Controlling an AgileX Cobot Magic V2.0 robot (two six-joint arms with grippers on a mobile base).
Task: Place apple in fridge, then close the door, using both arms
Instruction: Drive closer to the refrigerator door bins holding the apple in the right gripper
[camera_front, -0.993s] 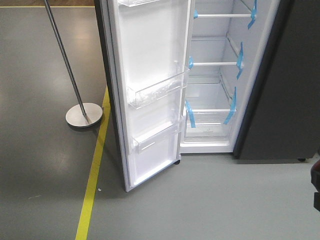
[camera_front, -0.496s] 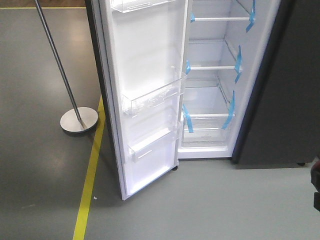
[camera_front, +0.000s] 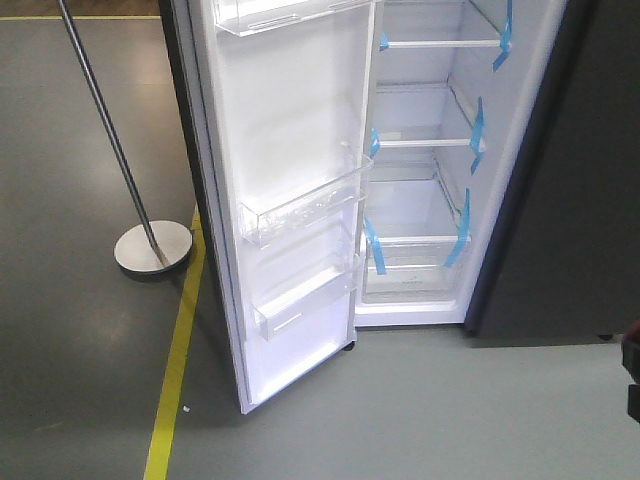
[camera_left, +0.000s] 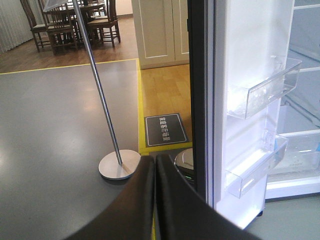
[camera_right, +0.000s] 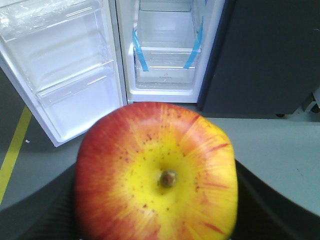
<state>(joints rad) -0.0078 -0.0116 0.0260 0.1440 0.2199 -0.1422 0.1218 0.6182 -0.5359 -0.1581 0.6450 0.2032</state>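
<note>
The fridge (camera_front: 420, 190) is lit from inside and shines bright white. The door (camera_front: 290, 120) is so bright that its white side looks washed out, most of all in the left wrist view. The floor (camera_front: 90, 340) is dull grey with soft shiny patches. A small dark shadow lies under the stand (camera_front: 152, 246). Up close, the apple (camera_right: 157, 175) looks fuzzy at its edges, and the left gripper (camera_left: 155, 162) is a dark blur.

The left gripper (camera_left: 155, 159) fills the bottom centre, its two dark fingers pressed together. At right stands the open door (camera_left: 250, 65), its white inside carrying clear bins (camera_left: 262, 92). A metal pole stand (camera_left: 119, 164) rises at left, and a dark floor mat (camera_left: 165, 130) lies beyond the gripper.
</note>
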